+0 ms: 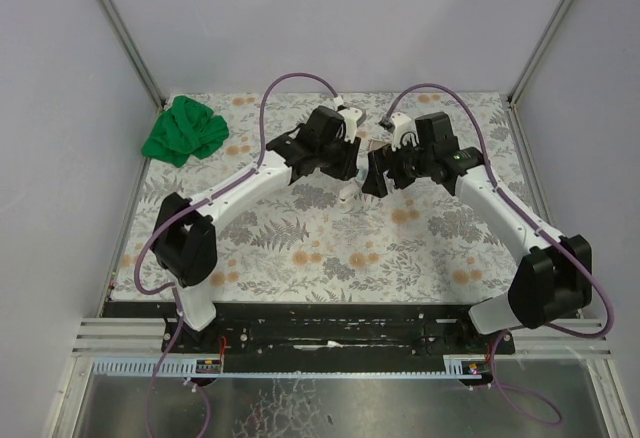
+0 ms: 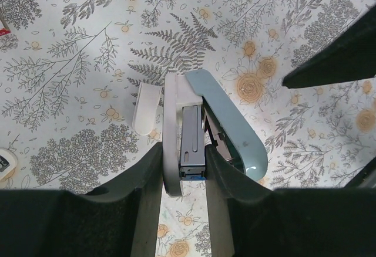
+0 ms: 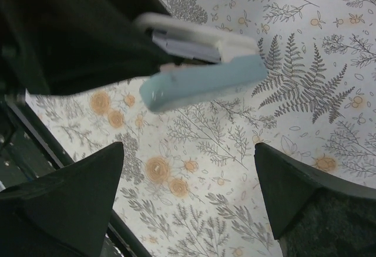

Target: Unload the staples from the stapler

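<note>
Tablecloth (image 1: 330,248): flat, matte, printed with grey ferns and orange flowers, covering the work surface. A crumpled green cloth (image 1: 185,130) lay at the far left corner, well apart from both arms.

Left arm (image 1: 240,188): white links with black joints, arched from its base toward the far middle of the table. The right arm (image 1: 500,203) mirrored it, and the two wrists faced each other, nearly meeting.

Stapler (image 2: 176,122): long, narrow white plastic body with rounded ends. Its pale blue-green glossy cover (image 2: 232,122) was swung away to one side, exposing the grey metal magazine (image 2: 192,142), a straight channel. A short white tab with a rounded end (image 2: 145,110) stood out on the other side.

Left gripper (image 2: 183,157): jaws clamped on the stapler, with one dark finger against the white body and the other against the magazine side. The cover leaned outside the grip, and the stapler's front half projected past the fingertips. It was held clear of the cloth.

Right gripper (image 3: 189,151): jaws spread wide and holding nothing. In the right wrist view, the stapler stuck out of the left gripper's dark bulk, beyond the pointed black fingertips (image 3: 111,157) and not between them.
</note>
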Controlling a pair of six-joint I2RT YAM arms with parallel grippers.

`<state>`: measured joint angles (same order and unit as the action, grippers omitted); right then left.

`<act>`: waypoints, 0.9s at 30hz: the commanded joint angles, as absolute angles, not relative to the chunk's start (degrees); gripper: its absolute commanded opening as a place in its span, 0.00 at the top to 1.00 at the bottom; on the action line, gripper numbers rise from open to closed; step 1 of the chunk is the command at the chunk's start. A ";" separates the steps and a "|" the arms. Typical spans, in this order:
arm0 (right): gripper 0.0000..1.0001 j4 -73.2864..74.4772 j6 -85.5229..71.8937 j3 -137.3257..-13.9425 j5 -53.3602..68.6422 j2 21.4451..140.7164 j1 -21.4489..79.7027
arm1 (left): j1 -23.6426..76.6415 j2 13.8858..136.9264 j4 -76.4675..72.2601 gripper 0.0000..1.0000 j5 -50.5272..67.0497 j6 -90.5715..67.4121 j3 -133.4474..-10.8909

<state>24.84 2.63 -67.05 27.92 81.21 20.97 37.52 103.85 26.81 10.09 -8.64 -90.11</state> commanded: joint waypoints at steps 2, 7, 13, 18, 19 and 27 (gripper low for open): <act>0.01 22.85 -9.10 -73.37 28.41 84.85 20.58 | 39.05 101.50 24.07 1.00 4.39 -7.38 -89.65; 0.01 22.09 -12.21 -74.64 27.17 88.01 19.41 | 40.01 101.69 23.78 1.00 3.74 -7.13 -89.17; 0.01 21.80 -13.67 -75.24 28.79 91.13 17.52 | 41.17 101.65 23.46 1.00 4.01 -6.37 -89.12; 0.01 22.70 -12.84 -75.16 29.56 92.38 16.48 | 41.31 101.64 23.25 1.00 4.15 -5.91 -89.29; 0.01 22.94 -12.70 -75.06 30.20 92.64 16.13 | 41.31 101.52 23.21 1.00 4.36 -5.81 -89.34; 0.36 23.51 -11.72 -72.56 36.61 92.52 11.07 | 40.55 99.57 22.33 1.00 6.29 -5.64 -88.99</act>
<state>24.88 -12.53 -72.88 37.04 92.09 15.03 40.45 103.85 25.74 3.36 -6.33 -89.10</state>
